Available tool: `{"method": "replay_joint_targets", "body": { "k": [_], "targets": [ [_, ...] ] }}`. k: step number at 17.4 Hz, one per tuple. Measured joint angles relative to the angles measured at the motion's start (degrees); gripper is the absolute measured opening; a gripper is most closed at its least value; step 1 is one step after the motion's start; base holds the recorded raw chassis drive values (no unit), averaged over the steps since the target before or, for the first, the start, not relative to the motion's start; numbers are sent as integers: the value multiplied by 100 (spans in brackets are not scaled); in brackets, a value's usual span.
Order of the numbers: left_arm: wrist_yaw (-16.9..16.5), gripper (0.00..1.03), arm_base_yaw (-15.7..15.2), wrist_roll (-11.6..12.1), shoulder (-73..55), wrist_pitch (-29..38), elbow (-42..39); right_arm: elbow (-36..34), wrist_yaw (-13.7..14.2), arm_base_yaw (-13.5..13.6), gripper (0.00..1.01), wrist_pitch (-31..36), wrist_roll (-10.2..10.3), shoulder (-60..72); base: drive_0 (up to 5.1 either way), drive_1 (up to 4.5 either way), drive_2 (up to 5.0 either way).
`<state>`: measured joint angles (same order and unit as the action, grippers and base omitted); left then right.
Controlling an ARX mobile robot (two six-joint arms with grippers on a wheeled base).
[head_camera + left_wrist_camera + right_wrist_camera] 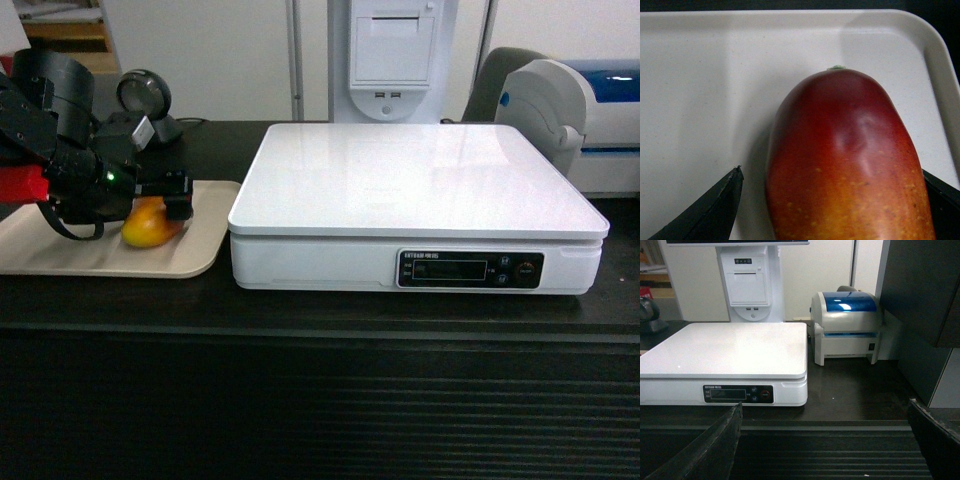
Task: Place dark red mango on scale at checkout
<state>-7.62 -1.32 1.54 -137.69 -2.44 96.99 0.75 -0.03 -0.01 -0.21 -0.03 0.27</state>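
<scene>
The dark red mango (148,225) lies on a beige tray (60,250) at the left of the black checkout counter (320,400). My left gripper (152,205) stands open around it. In the left wrist view the mango (845,160) fills the space between the jaws of the left gripper (832,175); a strip of tray (700,75) shows between the left fingertip (732,180) and the fruit. The white scale (420,180) sits to the tray's right, its top plate bare. My right gripper (825,407) is open and holds nothing, facing the ribbed checkout front (840,450) with the scale (725,350) beyond.
Behind the scale stand a white receipt terminal (392,55) and a white-and-blue rounded machine (570,110). A black round scanner (145,95) sits behind the tray. A dark cabinet (925,290) rises at the right of the right wrist view.
</scene>
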Motion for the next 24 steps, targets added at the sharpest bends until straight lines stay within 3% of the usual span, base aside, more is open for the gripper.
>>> {"method": "replay_joint_targets", "body": {
  "k": [3,6,13,16,17,18,19,22,24],
  "targets": [
    [4,97,11,17,-50,35,-11,0,0,0,98,0,0,0,0,0,0],
    [9,62,37,37,-46,149,-114,0,0,0,98,0,0,0,0,0,0],
    [155,60,175,44,551,256,-435,0,0,0,98,0,0,0,0,0,0],
    [184,59,584,39,1036,243,-190,0,0,0,98,0,0,0,0,0,0],
    [186,59,892,37,1143,164,83,0,2,0,98,0,0,0,0,0,0],
    [444,59,1565,-22,1053,-105,573,0,0,0,98,0,0,0,0,0,0],
    [553,59,1976,-168,804,-313,986,0,2,0,98,0,0,0,0,0,0],
    [691,59,2468,-503,348,-682,1510,0,0,0,98,0,0,0,0,0,0],
    [728,59,2614,-688,186,-791,1700,0,0,0,98,0,0,0,0,0,0]
  ]
}}
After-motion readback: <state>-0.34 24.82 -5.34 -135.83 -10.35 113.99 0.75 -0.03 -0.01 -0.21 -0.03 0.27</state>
